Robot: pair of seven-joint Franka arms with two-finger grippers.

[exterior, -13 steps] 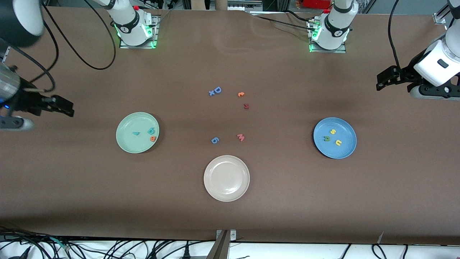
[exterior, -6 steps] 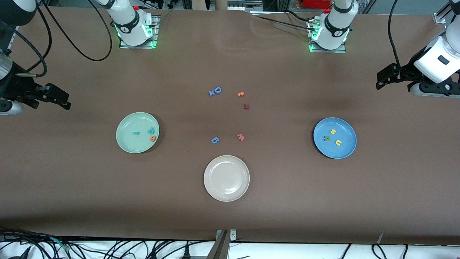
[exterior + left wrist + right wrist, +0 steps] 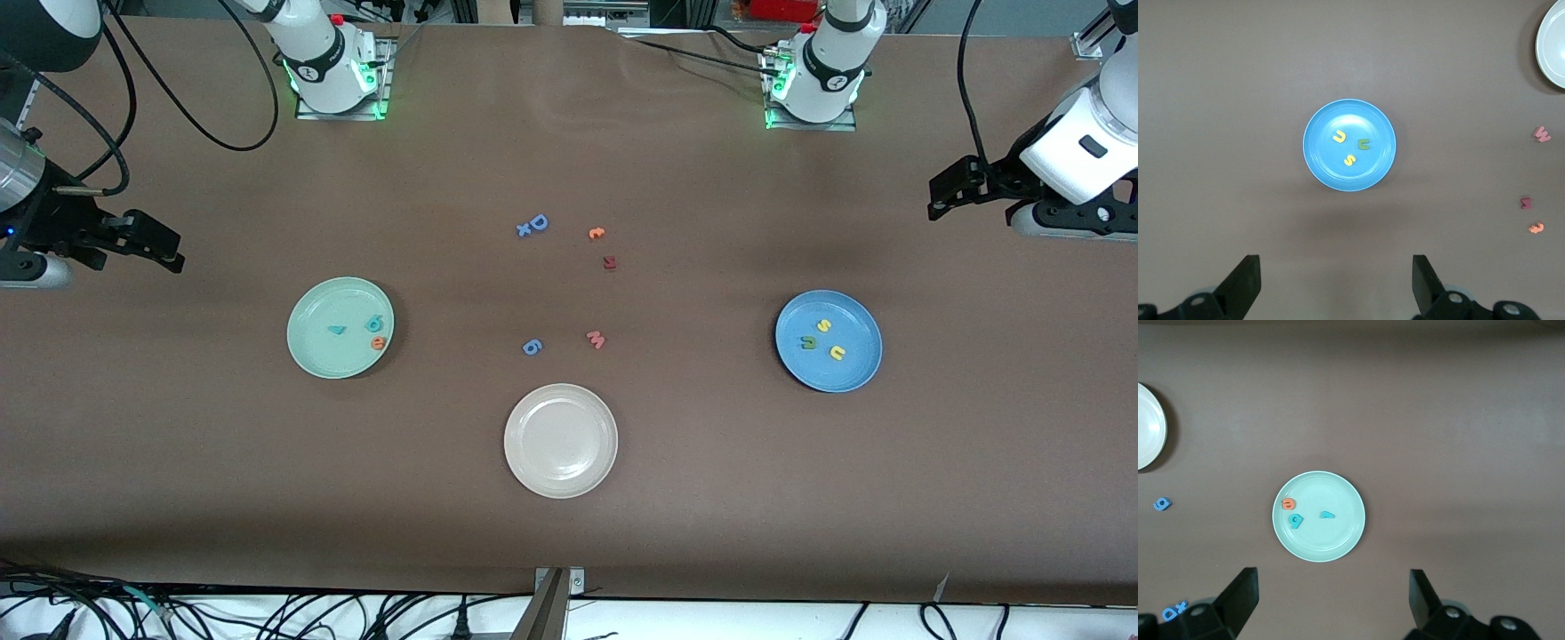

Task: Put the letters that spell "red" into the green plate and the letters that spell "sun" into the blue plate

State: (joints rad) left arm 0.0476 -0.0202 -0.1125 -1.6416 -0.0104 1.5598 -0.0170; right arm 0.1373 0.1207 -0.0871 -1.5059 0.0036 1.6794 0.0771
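The green plate (image 3: 307, 311) holds a teal r (image 3: 336, 330), a teal d (image 3: 376, 323) and an orange e (image 3: 379, 343). In the right wrist view the green plate (image 3: 1338, 543) shows the same three letters. The blue plate (image 3: 855, 364) holds a yellow s (image 3: 824, 325), an olive n (image 3: 808, 342) and a yellow u (image 3: 837, 353); the left wrist view shows this blue plate (image 3: 1375, 170) too. My right gripper (image 3: 169, 253) hangs open and empty over bare table at the right arm's end. My left gripper (image 3: 942, 200) hangs open and empty over bare table at the left arm's end.
A beige-white plate (image 3: 560, 440) sits nearest the front camera, mid-table. Loose letters lie in the middle: a blue D with an x (image 3: 533, 225), an orange letter (image 3: 596, 233), a dark red one (image 3: 609, 263), a pink m (image 3: 596, 339), a blue 6 (image 3: 531, 347).
The right arm has moved a little at the same height, its gripper shifting slightly over the table's end. The left arm has barely moved. Plates and letters lie as before.
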